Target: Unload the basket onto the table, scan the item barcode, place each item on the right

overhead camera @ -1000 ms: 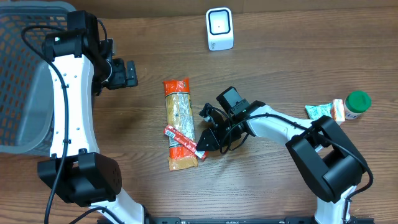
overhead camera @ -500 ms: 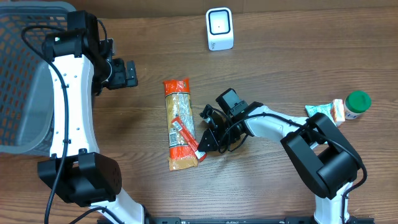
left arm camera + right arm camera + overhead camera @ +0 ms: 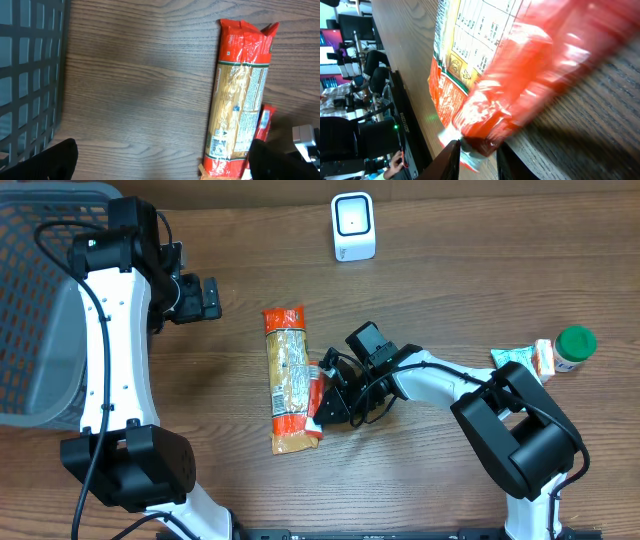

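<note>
The small red foil stick packet, the item of the task, lies at the middle of the brown wooden table. It leans on the right edge of a long spaghetti packet with orange-red ends and a clear yellow middle. The right gripper is clamped on the lower end of this red stick. In the right wrist view the wrapper end sits pinched between the two fingers, and most of the stick is blurred there, so no print on it can be read.

The spaghetti packet carries a white panel of small text, too fine to read. Its lower end is cut off by the edge of the left wrist view.

At 12 o'clock stands the white box-shaped barcode scanner with a dark window, and no brand can be made out on it.

The left gripper hangs at about 10 o'clock with its jaws wide apart and nothing between them. Beside it is the grey plastic mesh basket, partly out of frame.

At 3 o'clock stands a white bottle with a green cap, touching a small green and orange packet whose label is unreadable.
</note>
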